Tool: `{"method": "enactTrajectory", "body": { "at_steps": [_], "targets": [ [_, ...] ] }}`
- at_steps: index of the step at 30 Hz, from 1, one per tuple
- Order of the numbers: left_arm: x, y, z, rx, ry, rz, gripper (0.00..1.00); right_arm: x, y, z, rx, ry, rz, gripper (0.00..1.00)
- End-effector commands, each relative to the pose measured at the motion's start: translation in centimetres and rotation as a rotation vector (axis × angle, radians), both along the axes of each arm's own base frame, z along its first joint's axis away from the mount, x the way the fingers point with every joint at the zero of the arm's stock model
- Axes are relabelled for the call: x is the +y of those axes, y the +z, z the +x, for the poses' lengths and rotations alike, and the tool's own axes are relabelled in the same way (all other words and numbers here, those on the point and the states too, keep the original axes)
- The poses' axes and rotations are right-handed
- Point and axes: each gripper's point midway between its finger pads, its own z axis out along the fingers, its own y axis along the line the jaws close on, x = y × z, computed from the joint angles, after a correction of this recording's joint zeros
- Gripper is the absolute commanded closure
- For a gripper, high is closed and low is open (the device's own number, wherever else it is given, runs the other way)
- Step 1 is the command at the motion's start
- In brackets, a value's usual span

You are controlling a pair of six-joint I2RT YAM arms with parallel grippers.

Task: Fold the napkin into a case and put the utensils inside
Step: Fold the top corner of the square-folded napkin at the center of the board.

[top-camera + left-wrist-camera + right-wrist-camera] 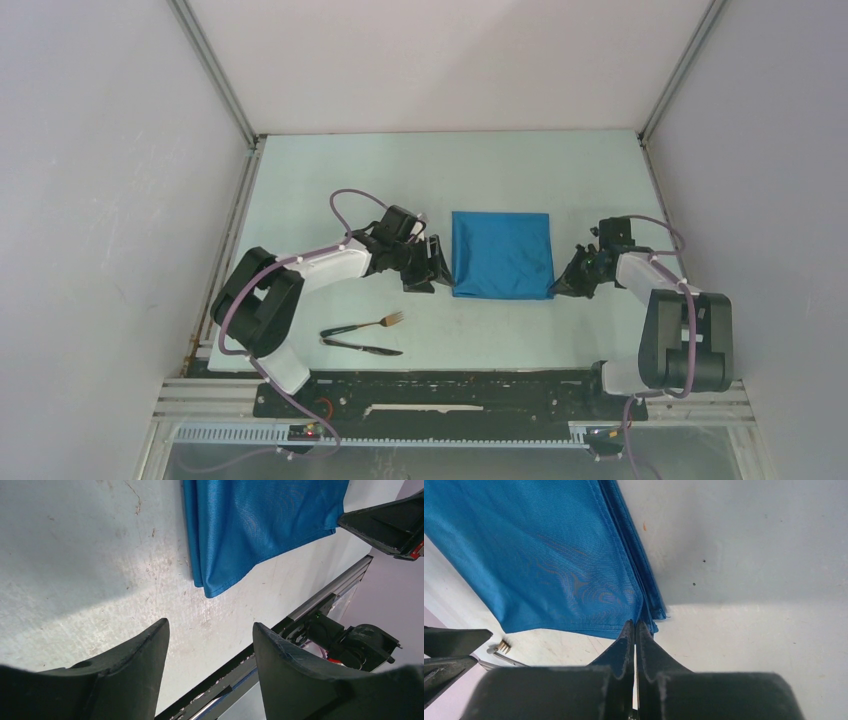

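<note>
The worktop (330,180) is pale and carries everything. The napkin (501,255) lies flat near its middle, a little toward the right edge, folded in layers to an almost square shape and not yet a narrow case. It looks soft, thin and light, so I judge it will sag and its layers may slide apart. It is better to take it at a corner or an edge, with all layers together. The left tool (210,630) is open and empty, just beside the napkin's left edge and not touching it. The right tool (634,627) is closed, with its tips at the napkin's near right corner. I cannot tell whether any cloth is caught between them. The fork (375,323) and the knife (362,347) lie close together near the near edge on the left, well apart from the napkin.
</note>
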Motion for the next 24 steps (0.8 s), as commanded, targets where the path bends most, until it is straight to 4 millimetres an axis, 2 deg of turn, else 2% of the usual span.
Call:
{"method": "enactTrajectory", "body": {
  "at_steps": [1, 3, 6, 9, 13, 17, 20, 24],
  "targets": [
    [0.1, 0.6, 0.9, -0.038, 0.021, -0.009, 0.33, 1.1, 2.1, 2.1, -0.101, 0.069, 0.005, 1.00],
    [0.2, 0.0, 0.9, -0.030, 0.026, -0.002, 0.33, 2.2, 2.5, 2.9, -0.120, 0.111, -0.022, 1.00],
    [0.3, -0.5, 0.9, -0.017, 0.036, -0.001, 0.34, 5.1, 2.1, 4.1, -0.104, 0.192, -0.015, 1.00],
    [0.4, -0.7, 1.0, -0.015, 0.042, 0.000, 0.36, 7.7, 1.8, 6.0, -0.097, 0.251, -0.001, 1.00],
    [0.6, -1.2, 1.1, -0.007, 0.047, 0.011, 0.41, 11.4, 2.5, 9.4, -0.145, 0.315, 0.022, 1.00],
    [0.5, -1.9, 1.3, 0.011, 0.044, 0.019, 0.46, 14.7, 2.7, 11.7, -0.157, 0.365, 0.072, 1.00],
    [0.3, -2.2, 1.7, 0.015, 0.041, 0.023, 0.47, 16.6, 2.8, 13.3, -0.170, 0.387, 0.093, 1.00],
    [0.0, -2.8, 1.9, 0.029, 0.035, 0.027, 0.48, 18.0, 2.8, 15.1, -0.180, 0.395, 0.120, 1.00]
  ]
}}
